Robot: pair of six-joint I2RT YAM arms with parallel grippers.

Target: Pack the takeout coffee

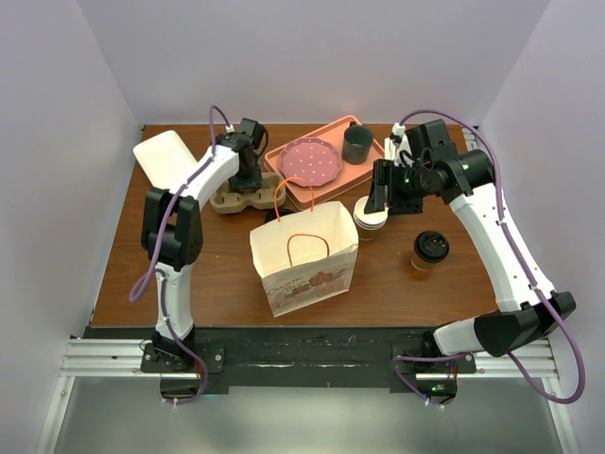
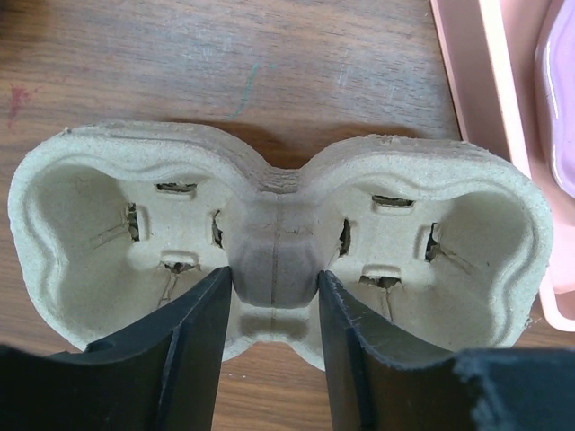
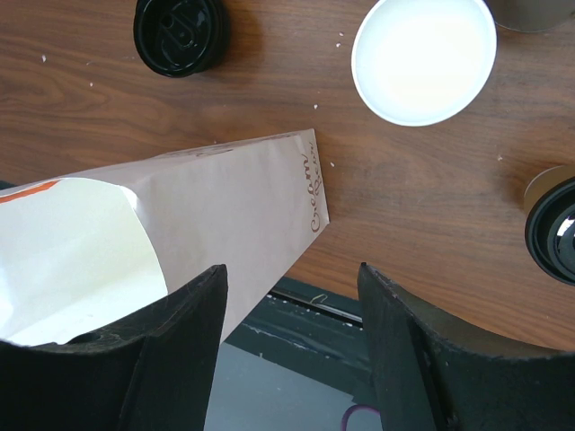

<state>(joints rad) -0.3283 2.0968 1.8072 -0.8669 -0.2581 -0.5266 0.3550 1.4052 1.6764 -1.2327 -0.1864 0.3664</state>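
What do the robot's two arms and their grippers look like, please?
The left arm and right arm have white links, black joints and a looping purple cable each. The left gripper and right gripper each carry two flat matte-black fingers.

- Your right gripper (image 3: 292, 277) hangs with fingers spread over the paper bag (image 3: 225, 206) — its mouth gapes at left.
- A loose black lid (image 3: 180, 34) lies upper left, and a lidless white-inside cup (image 3: 424, 56) upper right.
- The takeout coffee (image 3: 552, 224) is cut off at the right edge.

Pink tray (image 2: 463, 81), spotted plate (image 1: 310, 159), dark mug (image 1: 357, 144)
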